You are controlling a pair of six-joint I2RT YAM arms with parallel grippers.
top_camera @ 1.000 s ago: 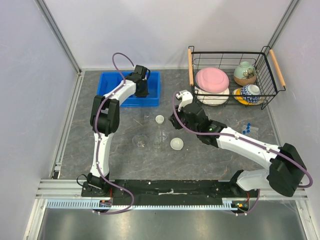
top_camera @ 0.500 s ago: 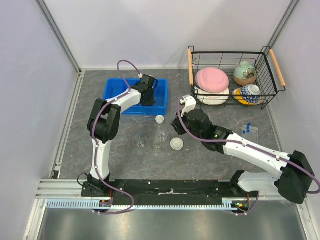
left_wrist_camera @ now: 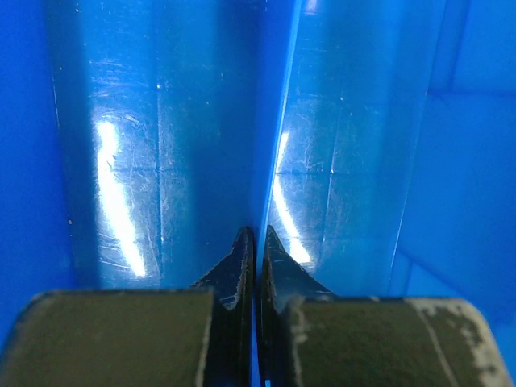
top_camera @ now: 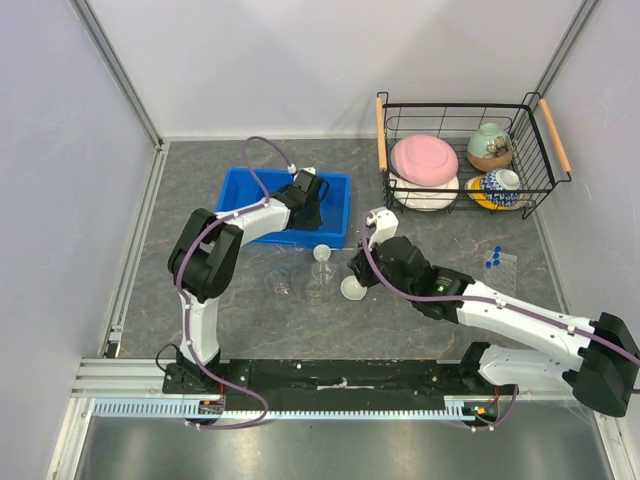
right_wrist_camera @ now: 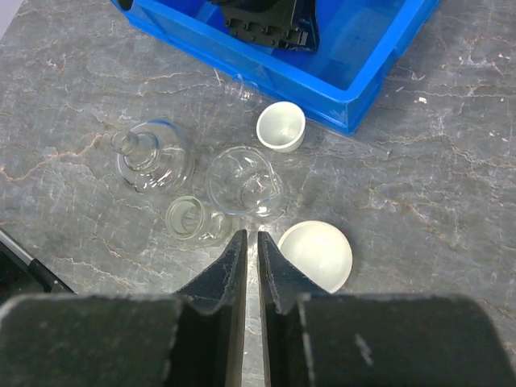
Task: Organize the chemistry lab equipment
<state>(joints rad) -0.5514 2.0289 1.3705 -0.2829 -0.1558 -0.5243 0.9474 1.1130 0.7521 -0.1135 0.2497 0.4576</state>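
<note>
Blue bin (top_camera: 335, 205), upper centre overhead, is sitting clamped by its wall in the left gripper (left_wrist_camera: 256, 238); sliding it risks toppling the small white dish (right_wrist_camera: 280, 127) and glass beaker (right_wrist_camera: 242, 184) just below. The right gripper (right_wrist_camera: 251, 242), jaws nearly together and empty, is hovering over them.

no writing, label, brand mark or number can be read anywhere in these views. the patterned bowls (top_camera: 497, 185) in the wire basket (top_camera: 455, 100) carry painted decoration only, with no letters that can be made out.
</note>
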